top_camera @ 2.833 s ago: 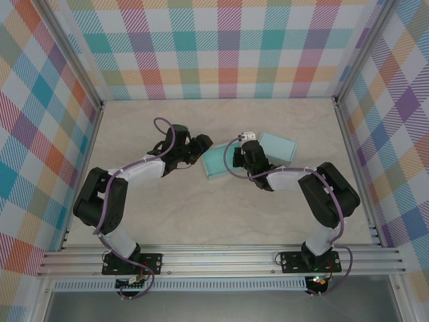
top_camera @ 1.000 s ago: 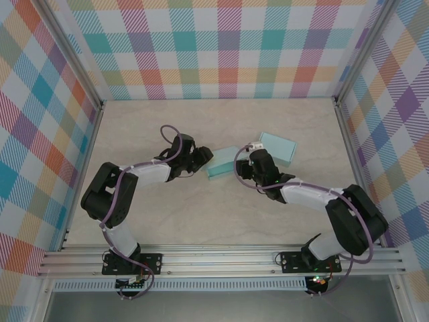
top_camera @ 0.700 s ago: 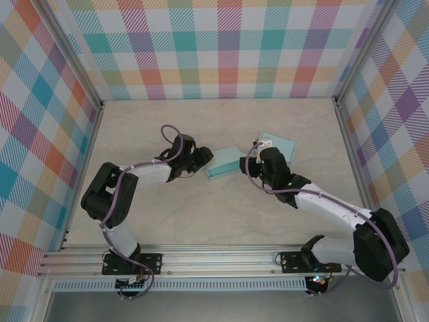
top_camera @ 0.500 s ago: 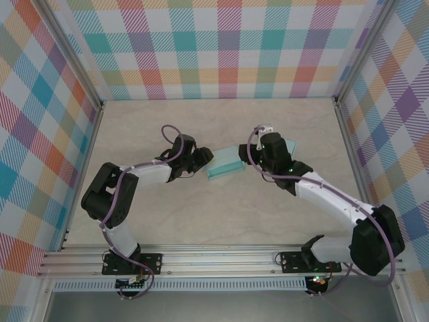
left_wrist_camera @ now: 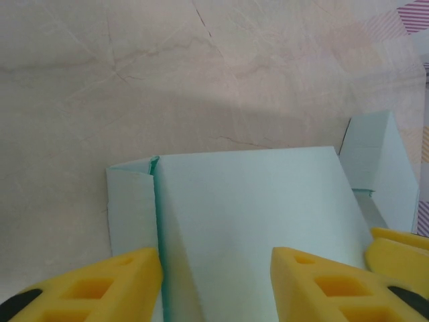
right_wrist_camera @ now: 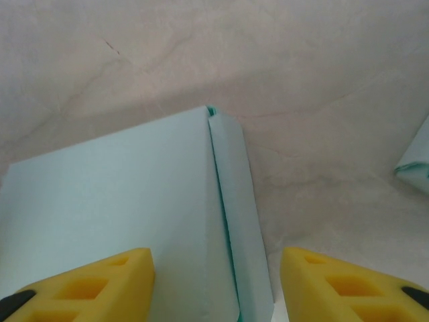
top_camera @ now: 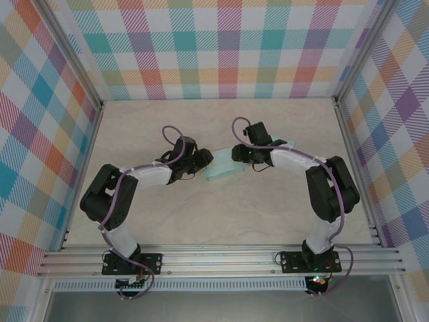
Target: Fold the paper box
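Note:
The paper box (top_camera: 223, 168) is a pale teal, partly folded box with a panel over its top, standing on the table between my two grippers. My left gripper (top_camera: 203, 161) sits at its left edge. In the left wrist view its yellow fingers (left_wrist_camera: 127, 282) stand apart over the box panel (left_wrist_camera: 255, 215), the left one beside a fold line, so this gripper (left_wrist_camera: 216, 285) is open. My right gripper (top_camera: 240, 155) is at the box's upper right edge. It is open (right_wrist_camera: 218, 288), straddling a narrow side flap (right_wrist_camera: 234, 201), with one finger over the panel (right_wrist_camera: 114, 201) and the other over bare table.
A second teal piece (top_camera: 289, 143) lies just right of the right arm's wrist, and its corner shows in the right wrist view (right_wrist_camera: 415, 164). Checked walls and metal rails (top_camera: 94, 134) enclose the marble-look table (top_camera: 221, 221). Both arms curve inward from their bases.
The right arm swung out to the right and back, then brought its gripper to the box's upper right edge. The left gripper stayed at the box's left edge.

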